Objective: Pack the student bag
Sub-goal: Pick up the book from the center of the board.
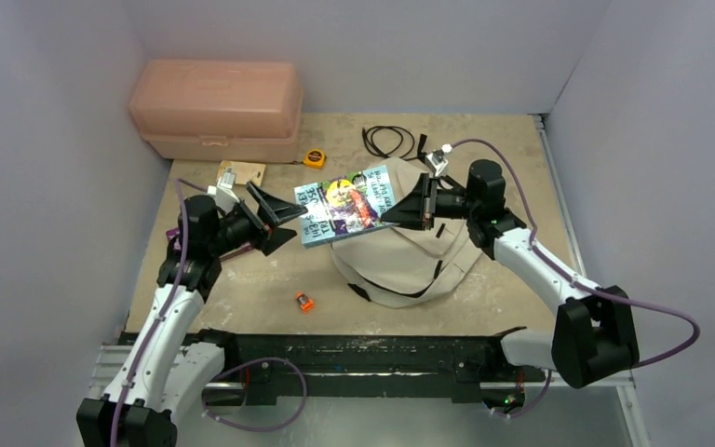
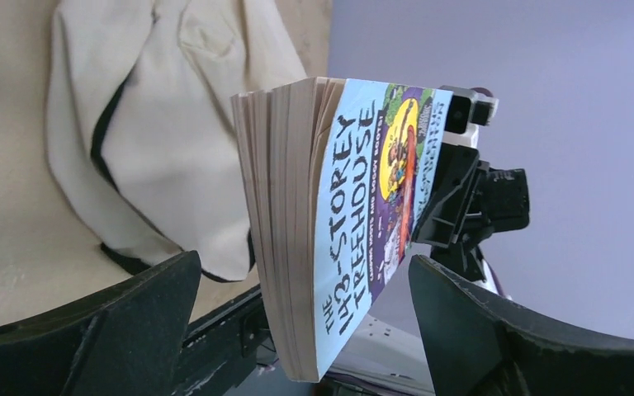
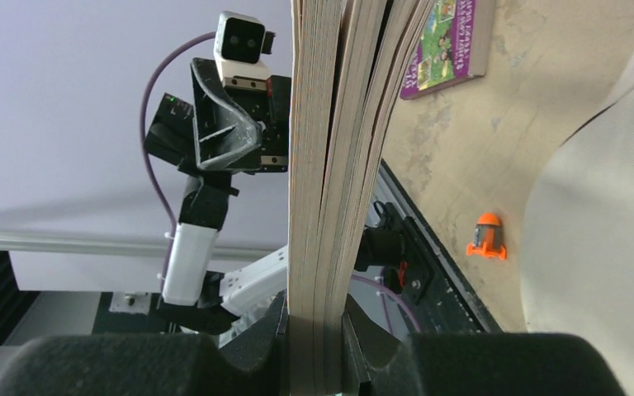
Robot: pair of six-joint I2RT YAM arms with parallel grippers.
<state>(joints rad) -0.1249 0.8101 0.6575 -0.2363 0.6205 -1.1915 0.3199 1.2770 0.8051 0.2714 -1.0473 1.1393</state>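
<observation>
The student bag is a beige backpack with black straps, lying slumped on the table at centre right. It also shows in the left wrist view and the right wrist view. My right gripper is shut on one end of a light-blue paperback book and holds it in the air over the bag's left side; its pads clamp the pages. My left gripper is open, its fingers wide on either side of the book's free end, not touching it.
A pink plastic box stands at the back left. A yellow tape measure, a black cable and a wooden card lie behind the arms. A small orange item lies near the front. A purple book lies on the table.
</observation>
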